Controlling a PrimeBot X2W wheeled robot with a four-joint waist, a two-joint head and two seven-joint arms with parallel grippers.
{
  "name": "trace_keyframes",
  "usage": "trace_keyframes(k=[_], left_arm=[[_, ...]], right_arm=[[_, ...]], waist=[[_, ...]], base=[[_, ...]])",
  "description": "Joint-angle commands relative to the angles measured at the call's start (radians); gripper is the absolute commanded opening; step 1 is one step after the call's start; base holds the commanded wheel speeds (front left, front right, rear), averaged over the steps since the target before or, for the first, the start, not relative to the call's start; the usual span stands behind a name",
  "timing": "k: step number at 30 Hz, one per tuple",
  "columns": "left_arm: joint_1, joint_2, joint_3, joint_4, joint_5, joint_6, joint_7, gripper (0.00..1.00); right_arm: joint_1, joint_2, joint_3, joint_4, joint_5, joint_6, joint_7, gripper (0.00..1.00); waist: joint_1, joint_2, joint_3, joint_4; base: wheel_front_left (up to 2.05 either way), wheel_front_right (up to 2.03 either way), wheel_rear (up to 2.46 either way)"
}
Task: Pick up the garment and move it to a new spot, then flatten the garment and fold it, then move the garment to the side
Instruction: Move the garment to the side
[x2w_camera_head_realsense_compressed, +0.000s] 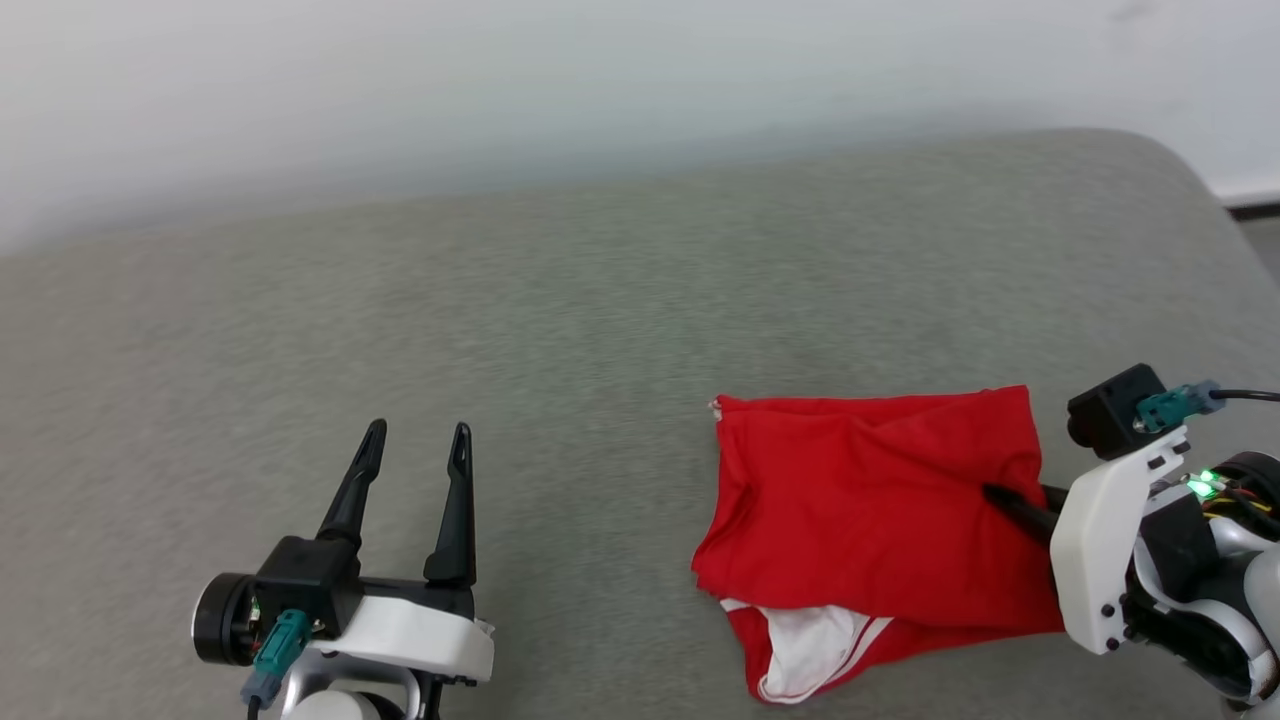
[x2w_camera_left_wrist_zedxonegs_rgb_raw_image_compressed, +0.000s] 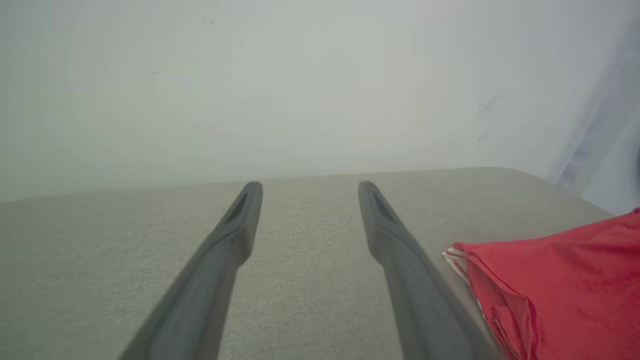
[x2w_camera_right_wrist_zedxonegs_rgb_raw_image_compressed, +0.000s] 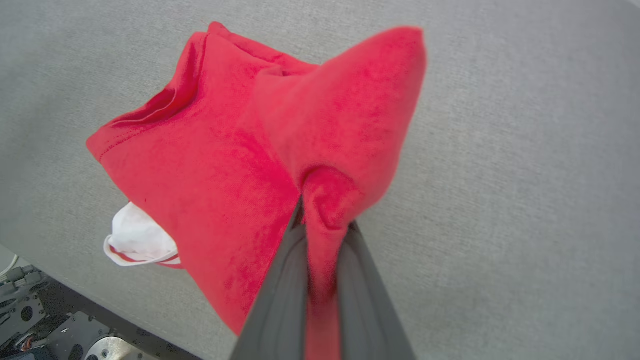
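Right gripper (x2w_camera_right_wrist_zedxonegs_rgb_raw_image_compressed: 327, 220) clamped shut on a pinched ridge of the garment (x2w_camera_head_realsense_compressed: 870, 500) — likely for sliding the folded bundle aside. Rest of it folded flat on the grey cushion (x2w_camera_head_realsense_compressed: 500, 300), ahead of those fingers. Left gripper (x2w_camera_head_realsense_compressed: 418, 432) spread open, empty — well apart, idle.

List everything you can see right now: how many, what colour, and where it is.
garment: one, bright red with a white, stripe-trimmed sleeve poking out underneath, folded at the near right of the surface.
surface: one, grey fabric, spreading under everything.
wall: one, white, behind the surface.
left gripper: one, dark fingers, jaws open, near left, apart from the garment.
right gripper: one, dark fingers, jaws shut on a pinch of the garment's right side.
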Motion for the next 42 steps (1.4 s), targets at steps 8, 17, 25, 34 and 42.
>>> trace_keyframes(k=[8, 17, 25, 34, 42], left_arm=[[-0.062, 0.017, -0.013, -0.028, 0.037, -0.012, -0.002, 1.0], [-0.187, 0.049, -0.053, -0.08, 0.086, -0.028, 0.035, 1.0], [-0.291, 0.072, -0.098, -0.173, 0.13, -0.048, 0.09, 1.0], [-0.373, 0.077, -0.139, -0.249, 0.16, -0.058, 0.124, 1.0], [-0.389, 0.08, -0.148, -0.24, 0.151, -0.054, 0.113, 1.0]], right_arm=[[-0.065, -0.009, -0.048, 0.095, 0.019, -0.001, -0.023, 0.0], [-0.26, -0.039, -0.062, 0.327, -0.001, -0.001, -0.183, 0.0], [-0.441, -0.089, -0.168, 0.548, -0.068, -0.001, -0.347, 0.0], [-0.563, -0.109, -0.278, 0.792, -0.139, -0.001, -0.483, 0.0], [-0.626, -0.07, -0.364, 1.013, -0.231, -0.001, -0.658, 1.0]], waist=[[0.0, 0.0, 0.098, -0.249], [0.0, 0.0, 0.278, -0.297], [0.0, 0.0, 0.427, -0.255], [0.0, 0.0, 0.549, -0.205], [0.0, 0.0, 0.567, -0.181]], base=[[0.0, 0.0, 0.0], [0.0, 0.0, 0.0], [0.0, 0.0, 0.0], [0.0, 0.0, 0.0], [0.0, 0.0, 0.0]])
